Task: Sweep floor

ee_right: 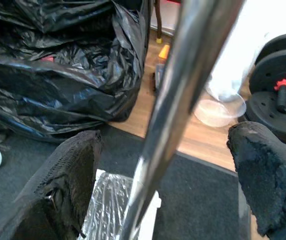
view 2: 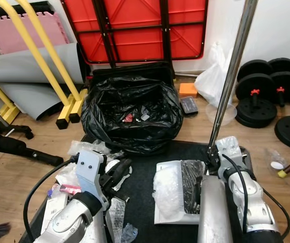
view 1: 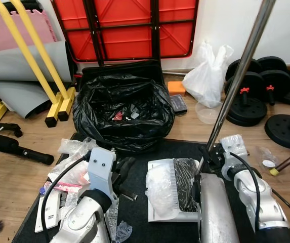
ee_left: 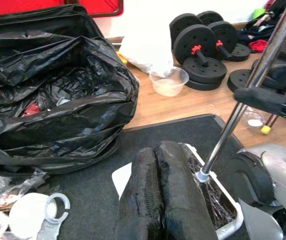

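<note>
Right gripper (ee_right: 162,185) open, fingers straddling the dustpan pole (view 1: 236,81) without clamping, ready to grab; white dustpan (view 1: 172,190) loaded with plastic scraps sits mid black mat (view 1: 185,149) before the trash bag (view 1: 122,111); left gripper (ee_left: 165,195) closed, empty.

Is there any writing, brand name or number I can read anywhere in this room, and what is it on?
No text can be read in any view.
Pink-edged packet by the left end effector: print too blurred to read.
White flat package on the black mat: dark marks, too small to read.
Weight plates: no legible numbers.
Black trash bag, dustpan: no lettering visible.
</note>
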